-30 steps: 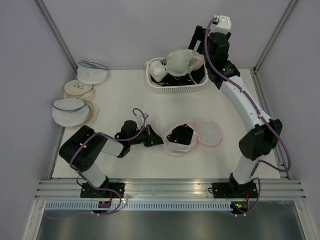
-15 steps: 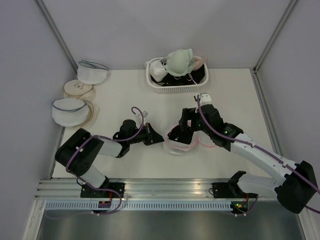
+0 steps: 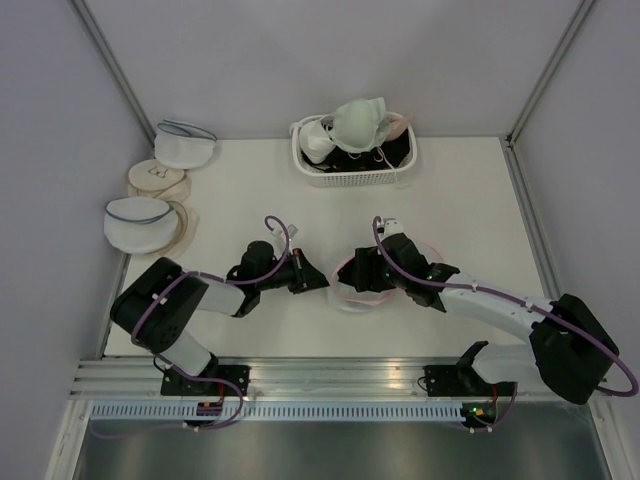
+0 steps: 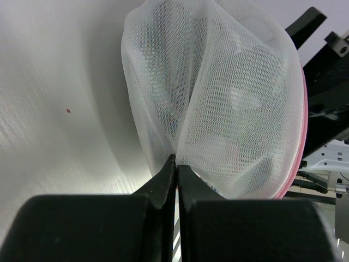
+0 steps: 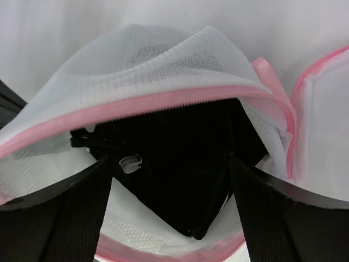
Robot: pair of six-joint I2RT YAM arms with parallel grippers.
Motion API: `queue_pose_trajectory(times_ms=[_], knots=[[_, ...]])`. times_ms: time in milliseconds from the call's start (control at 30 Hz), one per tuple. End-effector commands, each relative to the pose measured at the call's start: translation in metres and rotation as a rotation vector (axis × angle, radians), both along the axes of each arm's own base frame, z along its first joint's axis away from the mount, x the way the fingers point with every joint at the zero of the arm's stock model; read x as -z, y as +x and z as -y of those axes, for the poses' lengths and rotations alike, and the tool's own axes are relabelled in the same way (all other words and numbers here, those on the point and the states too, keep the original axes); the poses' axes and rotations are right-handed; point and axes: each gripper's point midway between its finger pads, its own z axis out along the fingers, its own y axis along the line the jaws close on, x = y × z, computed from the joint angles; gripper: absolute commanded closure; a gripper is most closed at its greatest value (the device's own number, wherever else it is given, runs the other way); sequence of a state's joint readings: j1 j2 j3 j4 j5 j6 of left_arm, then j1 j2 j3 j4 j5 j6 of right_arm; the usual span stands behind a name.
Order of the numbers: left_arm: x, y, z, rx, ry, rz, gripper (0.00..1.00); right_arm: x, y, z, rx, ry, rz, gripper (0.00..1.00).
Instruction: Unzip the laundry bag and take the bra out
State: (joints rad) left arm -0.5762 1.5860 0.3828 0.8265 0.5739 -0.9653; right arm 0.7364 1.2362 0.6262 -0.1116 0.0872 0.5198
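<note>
The laundry bag point(image 3: 352, 292), white mesh with pink zipper trim, lies open mid-table; its second half point(image 3: 428, 262) lies flat to the right. My left gripper point(image 3: 322, 281) is shut on the bag's mesh point(image 4: 218, 109) at its left side. The black bra point(image 5: 174, 174) sits inside the open bag point(image 5: 163, 82), with a small white label showing. My right gripper point(image 5: 172, 169) is open, its fingers on either side of the bra at the bag's mouth. In the top view the right gripper point(image 3: 362, 268) covers the bra.
A white basket point(image 3: 352, 176) with several bras, pale green, white and pink, stands at the back centre. Two white mesh bags with blue-grey trim point(image 3: 186, 143) point(image 3: 138, 222) and round beige pads point(image 3: 157, 180) lie at the far left.
My right arm swung down from the basket to the open bag and has now pushed its open gripper into the bag's mouth around the bra. The left gripper kept its hold.
</note>
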Motion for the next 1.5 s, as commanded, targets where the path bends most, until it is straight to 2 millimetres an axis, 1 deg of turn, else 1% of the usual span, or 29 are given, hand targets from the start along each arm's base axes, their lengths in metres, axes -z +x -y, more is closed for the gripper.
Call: queue_pose_trajectory(times_ms=[0,67,200,367,433,467,500,533,567,600,633,667,700,800,833,900,933,1000,1033,1067,1100,1133,1167,1200,1267,1300,1333,1400,1467], knots=[[-0.013,0.002,0.002,-0.011,-0.025,0.042,0.98,0.0,0.007,-0.014,0.01,0.052,0.01,0.1],[-0.015,0.001,0.001,-0.014,-0.026,0.045,0.98,0.004,0.011,-0.007,0.048,0.015,0.012,0.11],[-0.013,0.001,0.001,-0.017,-0.022,0.042,0.98,0.018,0.008,0.005,0.091,-0.07,-0.018,0.15],[-0.011,0.0,0.004,-0.011,-0.025,0.038,0.98,0.056,0.001,0.009,0.084,-0.155,-0.08,0.22],[-0.01,-0.001,0.004,-0.009,-0.027,0.032,0.98,0.07,-0.005,0.006,0.066,-0.168,-0.109,0.33],[-0.009,-0.001,0.004,-0.008,-0.027,0.03,0.98,0.071,-0.005,0.002,0.056,-0.157,-0.109,0.38],[-0.008,-0.002,0.004,-0.008,-0.025,0.027,0.98,0.073,-0.007,-0.001,0.049,-0.159,-0.115,0.53],[-0.007,-0.002,0.004,-0.008,-0.024,0.025,0.98,0.073,-0.007,-0.002,0.046,-0.159,-0.115,0.63],[-0.007,-0.002,0.003,-0.009,-0.022,0.024,0.98,0.072,-0.007,-0.004,0.041,-0.158,-0.109,0.83],[-0.007,-0.002,0.003,-0.009,-0.023,0.026,0.98,0.07,-0.007,-0.005,0.041,-0.156,-0.105,0.9],[-0.007,-0.002,0.003,-0.009,-0.024,0.028,0.98,0.063,-0.006,-0.007,0.041,-0.144,-0.088,0.98],[-0.007,-0.002,0.003,-0.01,-0.022,0.027,0.98,0.059,-0.006,-0.007,0.039,-0.14,-0.081,1.0],[-0.008,-0.002,0.003,-0.01,-0.022,0.029,0.98,0.054,-0.006,-0.007,0.036,-0.135,-0.072,0.99],[-0.007,-0.002,0.003,-0.012,-0.019,0.031,0.98,0.027,-0.007,-0.01,0.013,-0.085,-0.03,1.0],[-0.007,-0.001,0.003,-0.012,-0.017,0.031,0.98,0.007,-0.008,-0.014,-0.007,-0.043,0.002,1.0],[-0.006,-0.001,0.003,-0.011,-0.017,0.03,0.98,-0.009,-0.015,-0.016,-0.044,-0.013,0.014,1.0],[-0.007,-0.001,0.003,-0.012,-0.019,0.031,0.98,-0.027,-0.021,-0.017,-0.074,0.027,0.032,1.0],[-0.007,0.0,0.003,-0.014,-0.016,0.033,0.98,-0.041,-0.03,-0.017,-0.114,0.056,0.042,0.99],[-0.006,0.0,0.003,-0.016,-0.016,0.03,0.98,-0.056,-0.034,-0.017,-0.135,0.083,0.067,1.0],[-0.006,0.001,0.004,-0.015,-0.015,0.032,0.98,-0.058,-0.041,-0.015,-0.154,0.089,0.056,1.0],[-0.006,0.001,0.004,-0.015,-0.014,0.031,0.98,-0.07,-0.045,-0.014,-0.165,0.117,0.077,0.99],[-0.005,0.001,0.004,-0.015,-0.012,0.031,0.98,-0.071,-0.047,-0.011,-0.17,0.121,0.084,1.0],[-0.005,0.001,0.004,-0.015,-0.012,0.028,0.98,-0.079,-0.058,-0.018,-0.23,0.168,0.081,1.0],[-0.003,0.001,0.005,-0.014,-0.01,0.023,0.98,-0.092,-0.063,-0.019,-0.252,0.218,0.116,1.0],[-0.003,0.003,0.006,-0.012,-0.015,0.023,0.98,-0.103,-0.068,-0.021,-0.272,0.292,0.165,1.0],[-0.003,0.002,0.006,-0.009,-0.017,0.021,0.98,-0.116,-0.069,-0.018,-0.265,0.333,0.21,0.99],[-0.002,0.002,0.007,-0.008,-0.018,0.019,0.98,-0.116,-0.071,-0.015,-0.258,0.344,0.229,1.0],[-0.001,0.001,0.007,-0.005,-0.02,0.013,0.98,-0.147,-0.069,-0.011,-0.233,0.45,0.348,0.99],[0.002,0.0,0.007,-0.002,-0.018,0.006,0.98,-0.165,-0.066,-0.007,-0.195,0.547,0.443,1.0]])
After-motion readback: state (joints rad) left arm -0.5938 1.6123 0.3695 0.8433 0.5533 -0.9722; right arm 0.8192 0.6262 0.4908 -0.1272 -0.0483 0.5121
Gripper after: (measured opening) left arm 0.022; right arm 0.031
